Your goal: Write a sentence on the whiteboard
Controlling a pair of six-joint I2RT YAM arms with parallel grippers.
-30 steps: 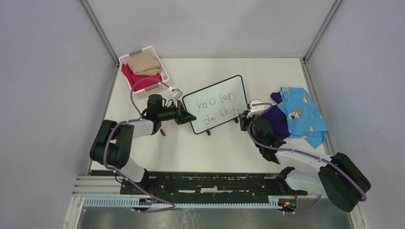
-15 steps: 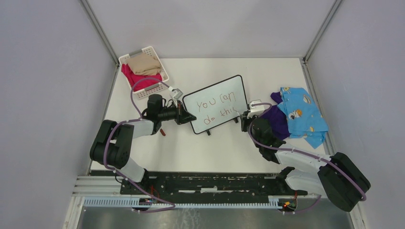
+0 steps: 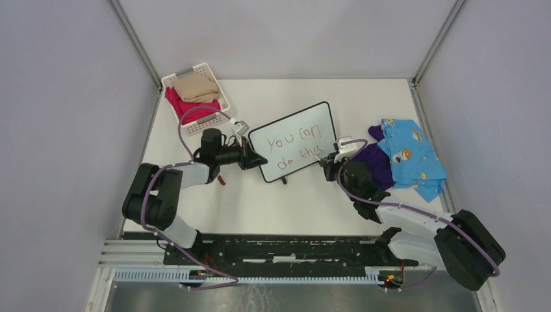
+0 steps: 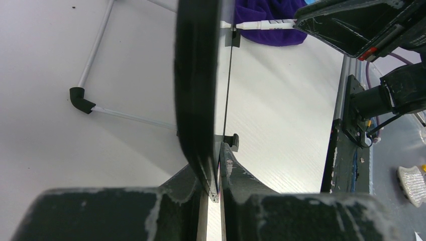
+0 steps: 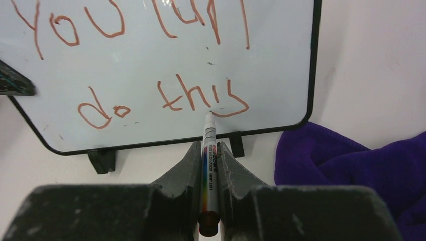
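The whiteboard (image 3: pixel 294 140) stands tilted on its two feet mid-table, with "you can do this" written on it in red-brown ink (image 5: pixel 166 95). My left gripper (image 3: pixel 255 159) is shut on the whiteboard's left edge (image 4: pixel 198 100), seen edge-on in the left wrist view. My right gripper (image 5: pixel 209 150) is shut on a white marker (image 5: pixel 208 150). The marker's tip rests at the bottom of the final "s", near the board's lower right corner. In the top view the right gripper (image 3: pixel 327 162) sits at the board's lower right edge.
A white slatted basket (image 3: pixel 195 97) with beige and red cloths stands at the back left. A purple cloth (image 3: pixel 371 162) and a blue patterned garment (image 3: pixel 410 156) lie right of the board, close to the right arm. Grey walls enclose the table.
The right gripper with the marker has shifted slightly left along the board's bottom edge, and the last letter of "this" looks fuller. The left arm and board have not moved.
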